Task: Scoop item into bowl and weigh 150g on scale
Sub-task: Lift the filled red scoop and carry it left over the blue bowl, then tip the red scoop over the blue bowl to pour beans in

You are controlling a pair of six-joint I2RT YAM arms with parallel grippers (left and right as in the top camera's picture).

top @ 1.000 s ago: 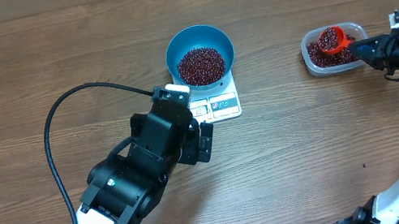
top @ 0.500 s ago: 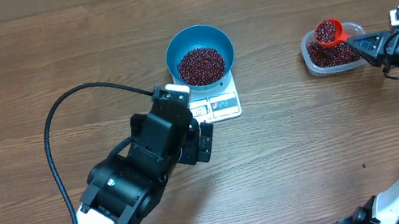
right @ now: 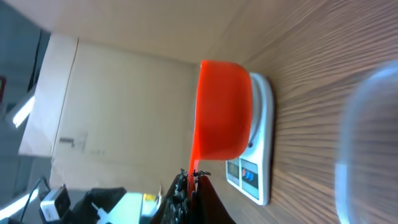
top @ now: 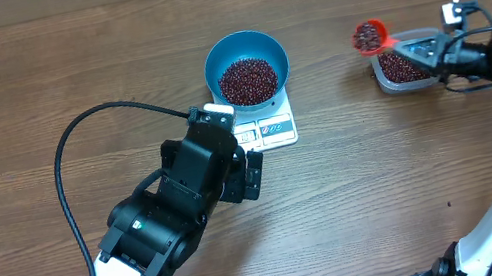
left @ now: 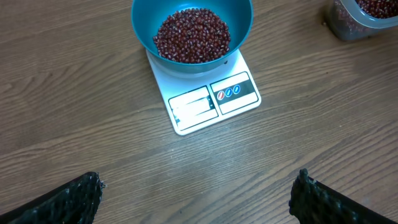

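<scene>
The blue bowl (top: 212, 63) stands on the white scale (top: 275, 130) and holds a heap of dark red beans (top: 248, 80). My right gripper (top: 409, 53) is shut on the handle of an orange scoop (top: 369, 35), which is filled with beans and hangs just left of the clear tub (top: 381, 75). In the right wrist view the scoop (right: 224, 109) sits in front of the scale (right: 261, 155), its handle pinched in the gripper (right: 193, 180). My left gripper (left: 199, 199) is open and holds nothing, over bare table in front of the scale (left: 211, 102) and bowl (left: 142, 31).
The clear tub at the right still holds beans (top: 403, 68). A black cable (top: 86, 121) loops over the table left of the left arm. A cardboard wall (right: 124, 93) stands behind the table.
The right gripper has lifted the filled scoop out of the tub and carried it left, towards the bowl. The left arm has not moved.
</scene>
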